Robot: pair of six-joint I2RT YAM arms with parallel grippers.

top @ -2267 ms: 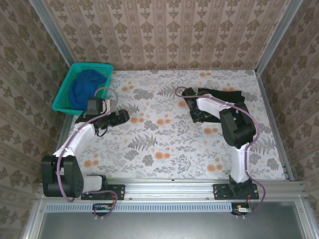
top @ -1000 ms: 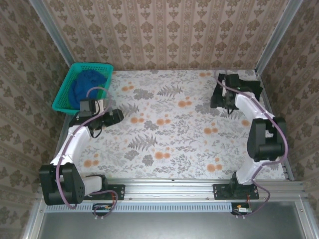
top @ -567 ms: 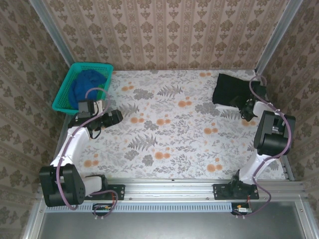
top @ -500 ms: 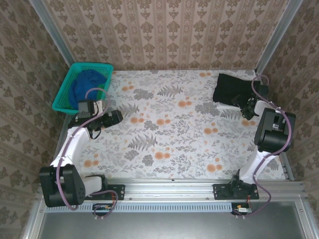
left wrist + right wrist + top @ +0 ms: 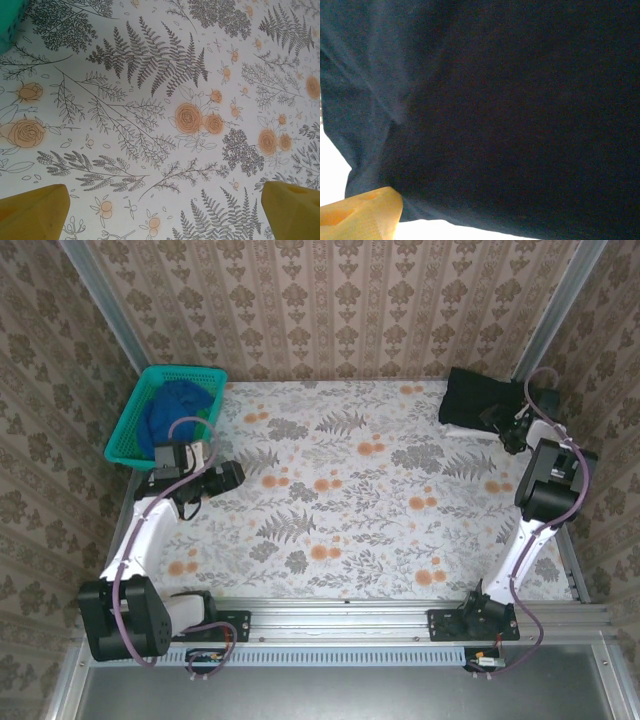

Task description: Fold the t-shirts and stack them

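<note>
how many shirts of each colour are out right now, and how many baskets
black t-shirt: 1
blue t-shirt: 1
white t-shirt: 1
green t-shirt: 1
teal basket: 1
total: 5

Teal basket [image 5: 121, 436] sat at the far-left corner of the floral-clothed table [image 5: 340, 510]. Patterned wallpaper [image 5: 330, 310] lined the walls. A metal rail [image 5: 340, 612] ran along the near edge.
</note>
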